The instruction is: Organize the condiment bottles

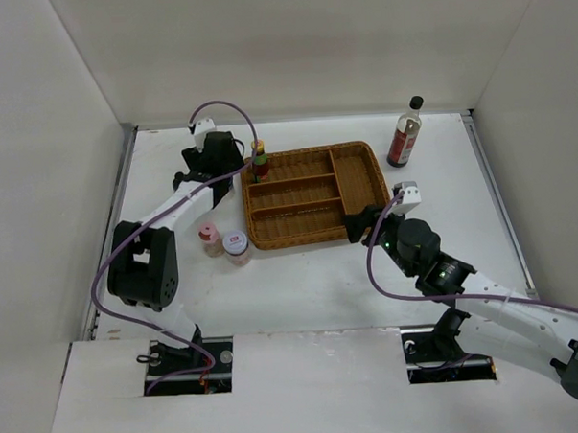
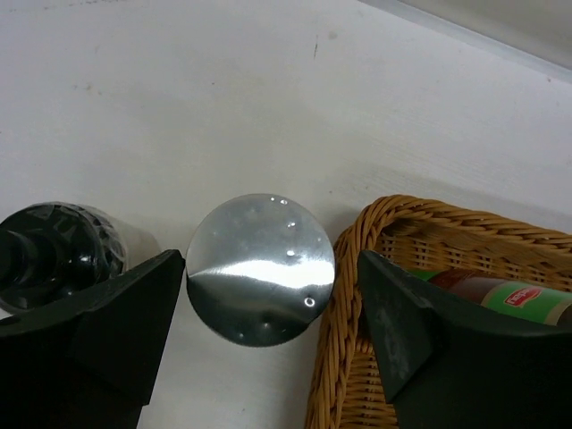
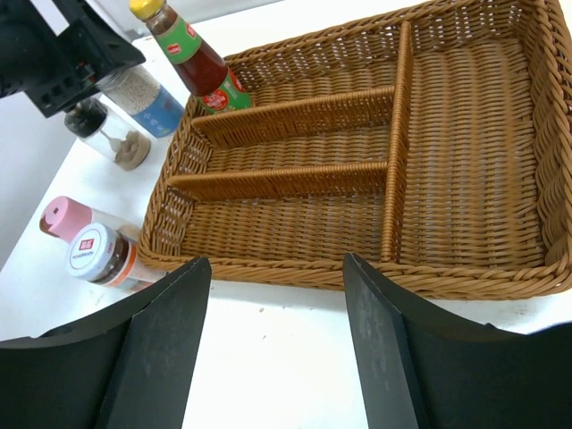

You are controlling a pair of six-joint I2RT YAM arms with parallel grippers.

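Note:
My left gripper is open and hangs over the silver-lidded jar, one finger on each side of its lid. The black-capped jar stands just left of it. The yellow-capped bottle stands in the far left corner of the wicker tray. The pink-lidded jar and the white-lidded jar stand on the table left of the tray's near corner. The tall dark-sauce bottle stands beyond the tray's far right corner. My right gripper is open and empty at the tray's near edge.
The tray has three long slots on the left and one wide compartment on the right; all but the far slot hold nothing. White walls close in the table on the left, back and right. The left arm reaches across the table's left side.

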